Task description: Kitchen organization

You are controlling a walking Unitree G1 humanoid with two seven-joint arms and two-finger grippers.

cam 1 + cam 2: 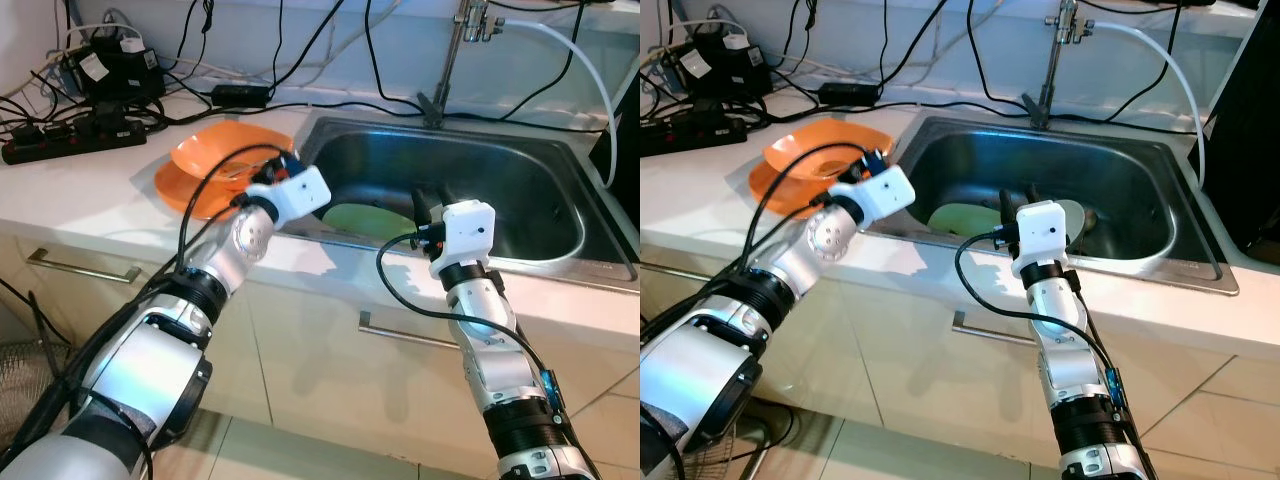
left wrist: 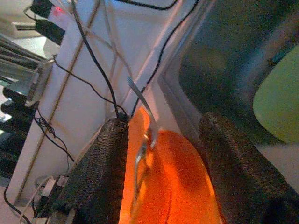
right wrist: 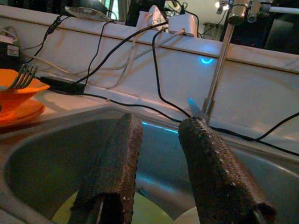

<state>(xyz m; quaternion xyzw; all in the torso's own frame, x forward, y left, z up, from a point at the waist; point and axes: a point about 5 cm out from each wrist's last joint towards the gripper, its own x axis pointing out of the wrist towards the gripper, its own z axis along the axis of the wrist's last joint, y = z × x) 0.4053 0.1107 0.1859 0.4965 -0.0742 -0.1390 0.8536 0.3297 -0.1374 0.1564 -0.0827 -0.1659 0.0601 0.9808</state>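
White table [image 1: 90, 195] w/ a steel sink [image 1: 560, 250] at centre-right, cables along the wall. Stacked orange plastic dishes [image 1: 205, 160] sit centre-left by the sink edge, a metal fork [image 2: 140, 154] resting in them, prob. gathered for sorting. Left gripper [image 2: 161, 163] hangs over them, fingers spread, nothing held. Right gripper [image 3: 159, 163], fingers also apart and empty, reaches into the sink above a pale green plate [image 1: 365, 220]. No legible writing.
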